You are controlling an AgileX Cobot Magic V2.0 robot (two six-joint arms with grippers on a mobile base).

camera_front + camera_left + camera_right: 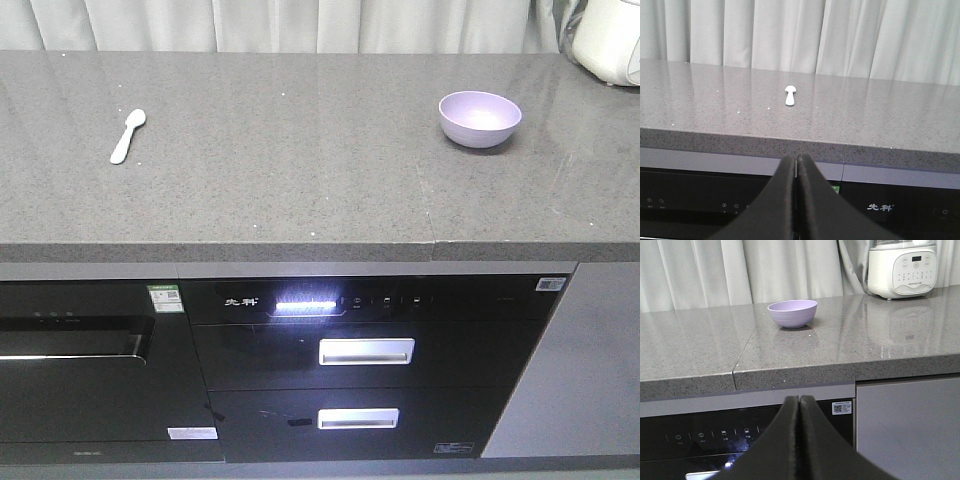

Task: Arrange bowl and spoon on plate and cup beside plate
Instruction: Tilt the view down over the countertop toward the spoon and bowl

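The lavender bowl (480,118) stands upright on the grey counter at the right; the right wrist view has this bowl (792,313) straight ahead. The pale spoon (128,135) lies on the counter at the left, and in the left wrist view the spoon (790,94) rests ahead. My left gripper (797,159) hangs shut and empty above counter height, in front of the counter edge. My right gripper (799,400) is likewise shut, empty and above counter height. Neither gripper shows in the front view. The plate and the cup are out of view.
A white kitchen appliance (902,268) stands at the counter's far right corner (610,40). Curtains hang behind the counter. Below the counter's front edge (300,252) sit black built-in appliances with a lit panel (305,305) and drawer handles.
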